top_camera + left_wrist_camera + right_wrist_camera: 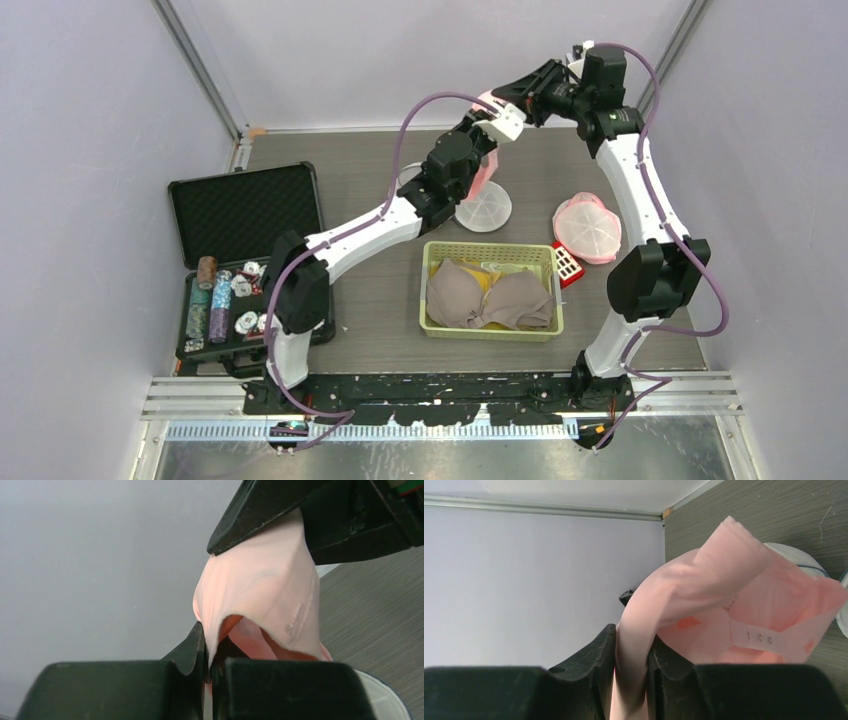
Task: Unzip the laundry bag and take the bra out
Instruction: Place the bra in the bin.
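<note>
A pink bra (487, 172) hangs in the air at the back middle of the table, stretched between both grippers. My left gripper (488, 138) (210, 667) is shut on a thin edge of the bra (260, 595). From above, my right gripper (503, 103) (631, 650) is closing on a thick fold of the bra (724, 595), and its black fingers (260, 510) show in the left wrist view. Below the bra, a white round laundry bag (484, 209) (794, 555) lies on the table. Whether its zip is open is not visible.
A second round pink-and-white bag (588, 228) lies at the right beside a small red item (567, 264). A yellow-green basket (492, 331) holds beige bras (490, 298). An open black case (245, 205) with several chips stands at the left.
</note>
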